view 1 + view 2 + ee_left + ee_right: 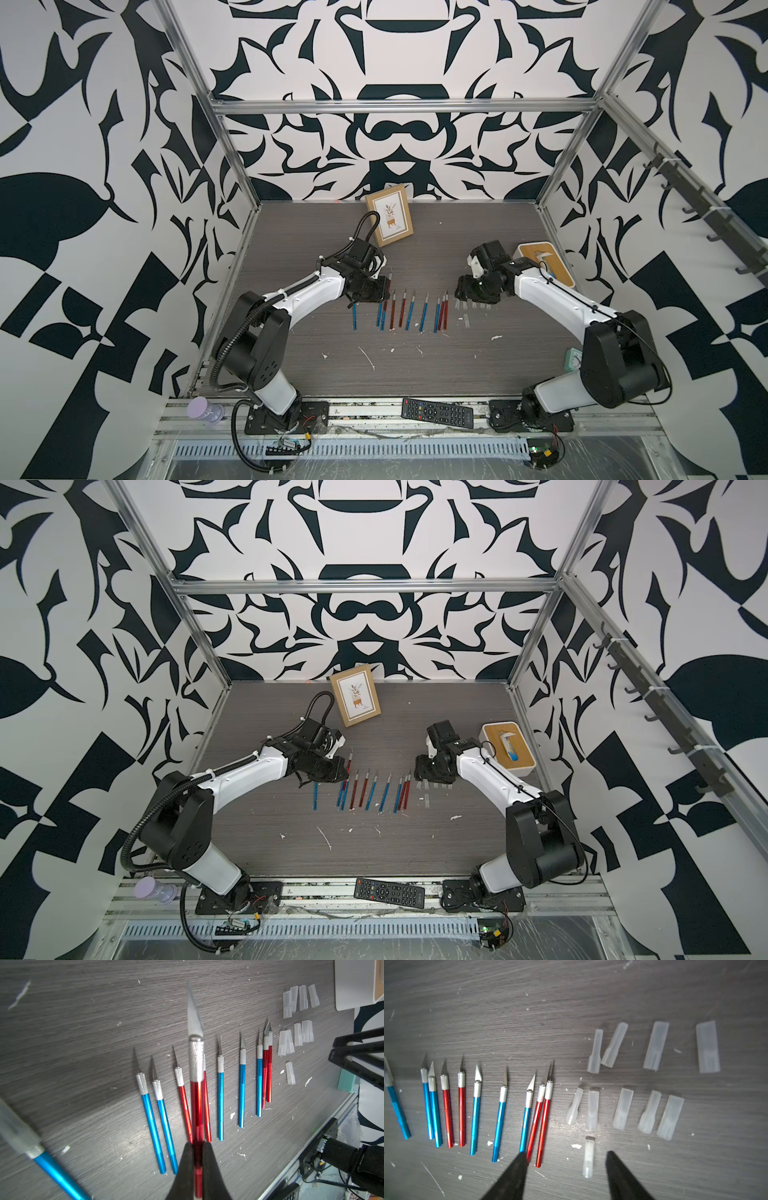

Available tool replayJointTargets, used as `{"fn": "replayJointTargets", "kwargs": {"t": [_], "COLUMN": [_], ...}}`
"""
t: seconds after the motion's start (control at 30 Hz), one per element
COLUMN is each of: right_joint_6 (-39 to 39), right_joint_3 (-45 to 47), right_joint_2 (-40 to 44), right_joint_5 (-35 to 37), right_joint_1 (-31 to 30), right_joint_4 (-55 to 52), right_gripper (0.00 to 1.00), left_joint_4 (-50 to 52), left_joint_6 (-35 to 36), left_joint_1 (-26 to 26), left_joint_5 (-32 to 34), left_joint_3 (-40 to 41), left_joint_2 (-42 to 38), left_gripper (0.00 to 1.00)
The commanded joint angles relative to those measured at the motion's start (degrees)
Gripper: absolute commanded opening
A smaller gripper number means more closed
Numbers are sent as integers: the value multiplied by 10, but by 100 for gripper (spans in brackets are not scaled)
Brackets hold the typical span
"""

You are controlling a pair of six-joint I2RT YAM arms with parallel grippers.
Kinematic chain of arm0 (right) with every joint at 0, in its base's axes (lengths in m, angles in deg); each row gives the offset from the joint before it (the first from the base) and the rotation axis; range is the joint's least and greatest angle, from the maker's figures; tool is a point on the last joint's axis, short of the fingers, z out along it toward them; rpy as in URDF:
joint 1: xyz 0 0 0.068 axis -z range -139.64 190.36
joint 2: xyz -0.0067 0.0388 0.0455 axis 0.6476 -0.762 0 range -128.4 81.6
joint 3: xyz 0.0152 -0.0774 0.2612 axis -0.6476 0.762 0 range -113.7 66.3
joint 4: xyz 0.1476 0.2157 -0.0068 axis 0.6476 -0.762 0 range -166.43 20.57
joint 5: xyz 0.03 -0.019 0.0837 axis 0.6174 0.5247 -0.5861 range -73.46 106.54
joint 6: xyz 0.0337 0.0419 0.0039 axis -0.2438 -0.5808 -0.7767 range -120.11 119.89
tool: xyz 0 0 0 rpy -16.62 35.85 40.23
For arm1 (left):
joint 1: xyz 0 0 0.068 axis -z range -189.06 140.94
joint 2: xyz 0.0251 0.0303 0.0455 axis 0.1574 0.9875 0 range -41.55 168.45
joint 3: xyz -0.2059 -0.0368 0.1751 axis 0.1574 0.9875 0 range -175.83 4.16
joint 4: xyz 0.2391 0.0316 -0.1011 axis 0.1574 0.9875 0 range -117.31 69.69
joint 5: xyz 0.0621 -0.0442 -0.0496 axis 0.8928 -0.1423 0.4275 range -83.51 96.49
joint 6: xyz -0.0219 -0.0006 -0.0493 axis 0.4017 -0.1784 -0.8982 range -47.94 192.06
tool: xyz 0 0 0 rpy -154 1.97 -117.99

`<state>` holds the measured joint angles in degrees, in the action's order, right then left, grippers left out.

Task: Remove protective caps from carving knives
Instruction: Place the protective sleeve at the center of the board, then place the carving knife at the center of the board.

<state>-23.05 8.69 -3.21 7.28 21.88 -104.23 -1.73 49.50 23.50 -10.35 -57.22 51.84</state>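
Observation:
Several blue and red carving knives (pixel 409 309) lie in a row with bare blades, also seen in the right wrist view (pixel 475 1113). My left gripper (pixel 197 1144) is shut on a red knife (pixel 196 1059) with a bare blade, held just above that row. At the row's left end lies a blue knife (pixel 52 1169) with a cap over its blade. Several loose protective caps (pixel 654 1047) lie to the right of the knives. My right gripper (pixel 566 1152) is open above the table, and one cap (pixel 588 1157) lies flat on the table below it, out of its grip.
A framed picture (pixel 390 216) leans at the back. A white tray with a wooden top (pixel 559 286) stands behind the right arm. A black remote (pixel 436 412) lies on the front rail, and a teal object (pixel 573 359) sits by the right arm's base. White flecks (pixel 368 357) dot the table.

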Motion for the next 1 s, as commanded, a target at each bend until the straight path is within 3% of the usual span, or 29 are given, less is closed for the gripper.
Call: {"fn": "replayJointTargets", "kwargs": {"t": [0.0, 0.1, 0.37, 0.97], "right_joint_6": [-8, -32, -18, -13], "right_joint_3": [-40, -56, -118, -98], "right_joint_2": [-5, -8, -52, -80], "right_joint_5": [-14, -27, -39, -69], "right_joint_1": [-2, -2, 1, 12], "right_joint_4": [30, 76, 93, 147], "right_gripper": [81, 99, 99, 100], "left_joint_4": [24, 28, 54, 65], "left_joint_6": [7, 4, -8, -40], "left_joint_1": [-4, -6, -6, -7], "left_joint_5": [11, 13, 37, 85], "left_joint_3": [-7, -3, 9, 31], "left_joint_2": [-16, -17, -31, -47], "left_gripper": [0, 0, 0, 0]}}
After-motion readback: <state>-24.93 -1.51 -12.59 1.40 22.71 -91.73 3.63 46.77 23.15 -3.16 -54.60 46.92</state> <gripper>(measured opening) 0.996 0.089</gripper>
